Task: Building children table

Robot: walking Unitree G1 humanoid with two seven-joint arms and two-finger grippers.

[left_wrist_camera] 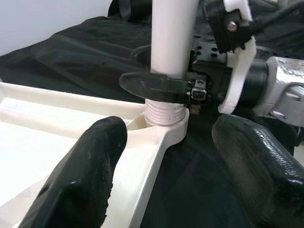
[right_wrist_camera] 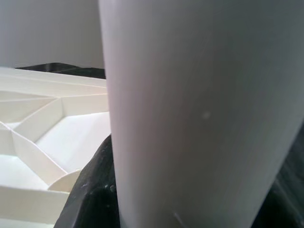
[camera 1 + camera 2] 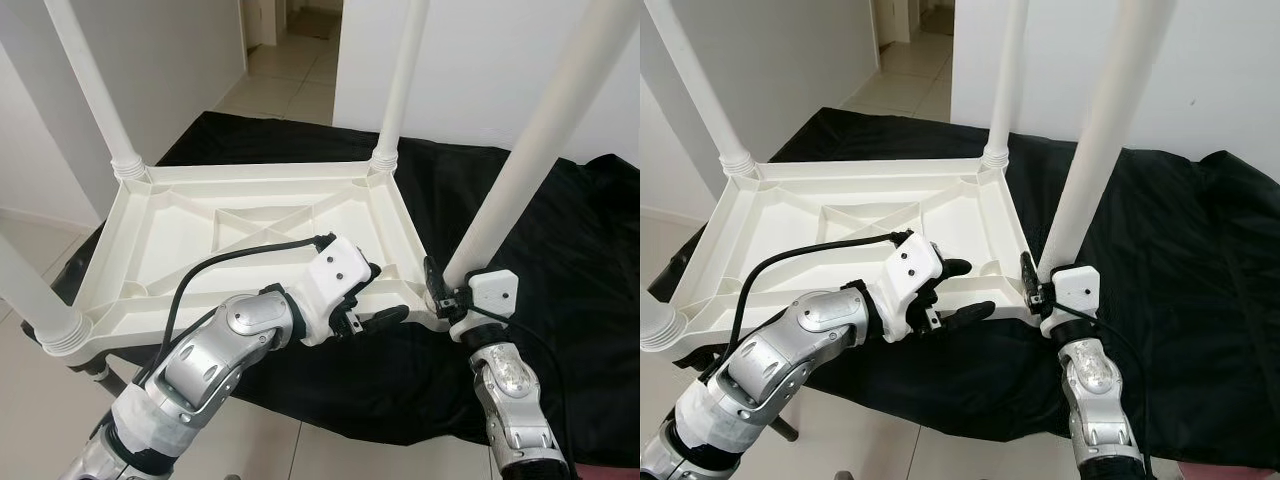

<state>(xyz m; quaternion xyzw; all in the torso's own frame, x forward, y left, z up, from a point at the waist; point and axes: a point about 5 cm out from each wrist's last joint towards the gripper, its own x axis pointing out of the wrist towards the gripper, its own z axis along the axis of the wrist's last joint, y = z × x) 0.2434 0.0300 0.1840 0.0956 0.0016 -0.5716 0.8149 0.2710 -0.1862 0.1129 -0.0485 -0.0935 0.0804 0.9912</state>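
A white plastic table top point(image 3: 250, 215) lies upside down on a black cloth. Its near right leg point(image 3: 540, 150) stands tilted in the corner socket point(image 1: 166, 128), with the threaded end showing just above the socket. My right gripper point(image 3: 452, 290) is shut on this leg right at its base; one black finger point(image 1: 152, 85) wraps across the leg. My left gripper point(image 3: 385, 295) is open and straddles the near rim of the table top beside that corner, one finger inside the rim and one outside. In the right wrist view the leg point(image 2: 199, 114) is very close.
Three other white legs stand in their corners: far left point(image 3: 90, 80), far right point(image 3: 400, 90), near left point(image 3: 30, 290). The black cloth point(image 3: 570, 260) spreads out to the right. White walls stand behind, with a doorway point(image 3: 300, 30) and tiled floor beyond.
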